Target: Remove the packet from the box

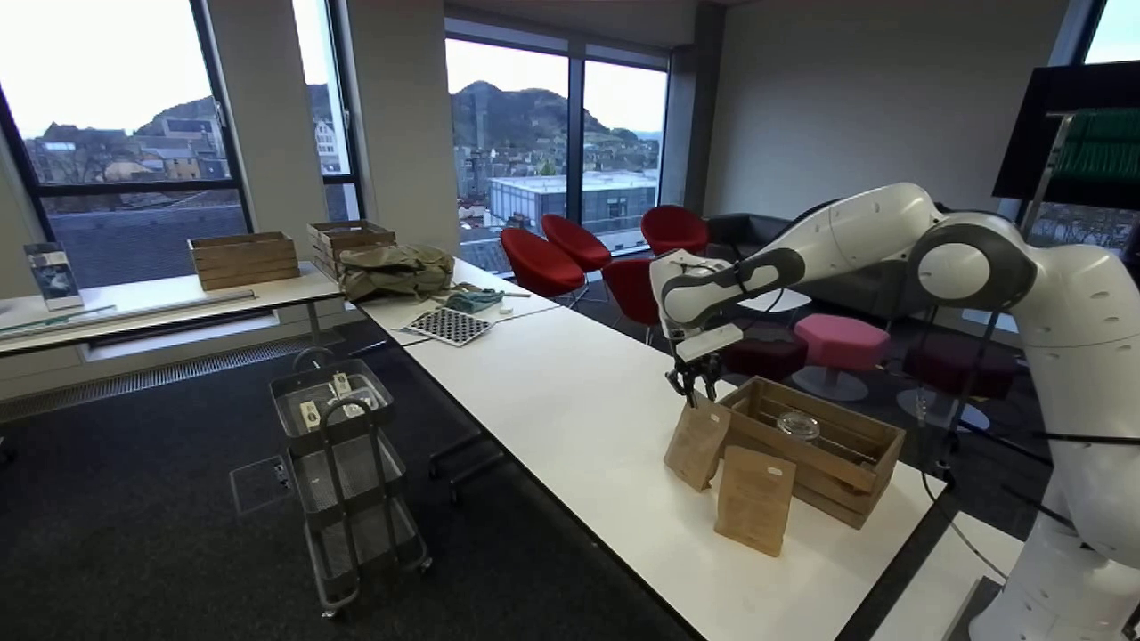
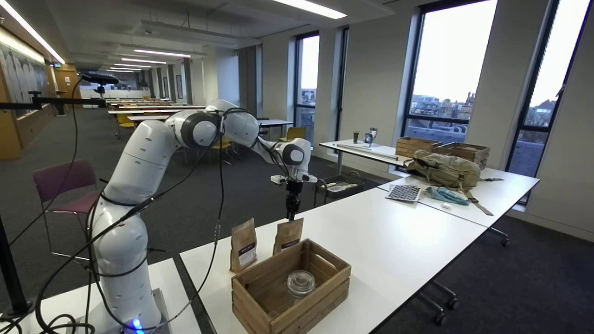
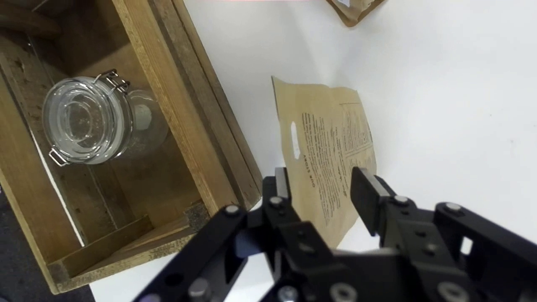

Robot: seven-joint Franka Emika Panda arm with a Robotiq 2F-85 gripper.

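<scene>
A brown paper packet (image 1: 698, 443) stands tilted on the white table, outside the wooden box and close to its long side. It also shows in an exterior view (image 2: 288, 236) and in the wrist view (image 3: 325, 138), with printed text and a slot near its top edge. My gripper (image 3: 321, 180) is open above this packet. Its fingers are apart; whether they touch the packet I cannot tell. A second brown packet (image 1: 755, 500) stands upright beside the box, nearer the robot base; it also shows in an exterior view (image 2: 243, 246). The wooden box (image 2: 320, 300) holds no visible packet.
A clear glass jar with a clip lid (image 3: 84, 121) is inside the box. The white table (image 1: 570, 383) extends away from the robot. A checkered board (image 1: 450, 326), a teal cloth (image 2: 448, 195) and a green backpack (image 2: 443, 168) lie at its far end. A cart (image 1: 331, 401) stands beside it.
</scene>
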